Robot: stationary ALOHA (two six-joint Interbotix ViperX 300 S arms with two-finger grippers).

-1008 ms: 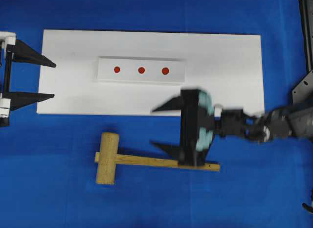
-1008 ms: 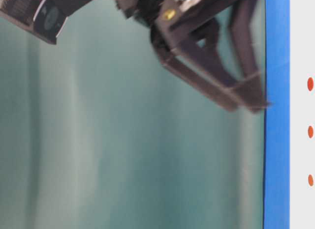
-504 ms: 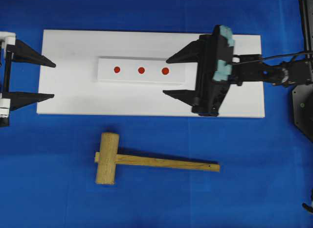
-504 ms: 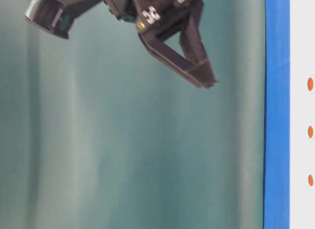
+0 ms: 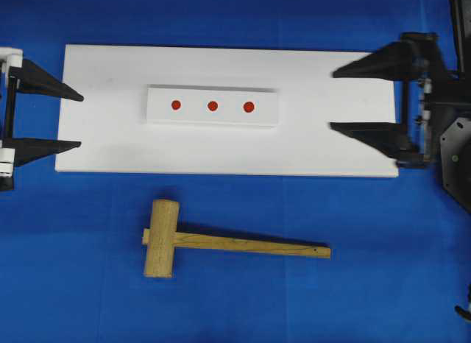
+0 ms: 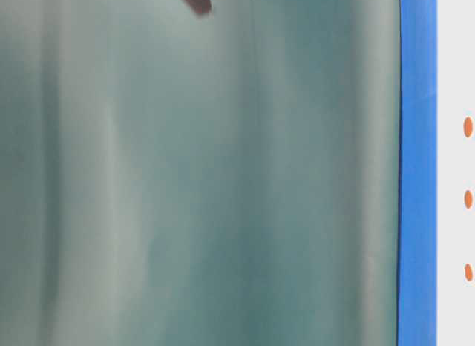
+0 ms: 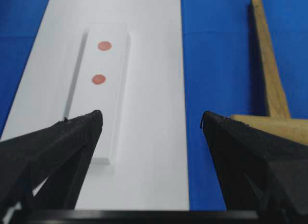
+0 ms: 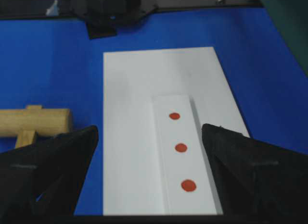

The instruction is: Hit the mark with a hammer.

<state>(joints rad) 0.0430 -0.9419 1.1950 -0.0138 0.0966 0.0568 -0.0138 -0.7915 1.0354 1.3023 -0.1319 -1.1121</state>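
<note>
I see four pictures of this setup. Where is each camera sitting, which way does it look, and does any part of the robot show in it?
Overhead: above the table, looking straight down on the white board, hammer, left gripper and right gripper.
Table-level: low at the side, turned sideways; mostly a blurred greenish backdrop, a dark tip at the top edge.
Left wrist: on the left arm, looking along the board between its open fingers.
Right wrist: on the right arm, looking the opposite way between its fingers.
Shared: both wrist views show the red dots and the hammer.
</note>
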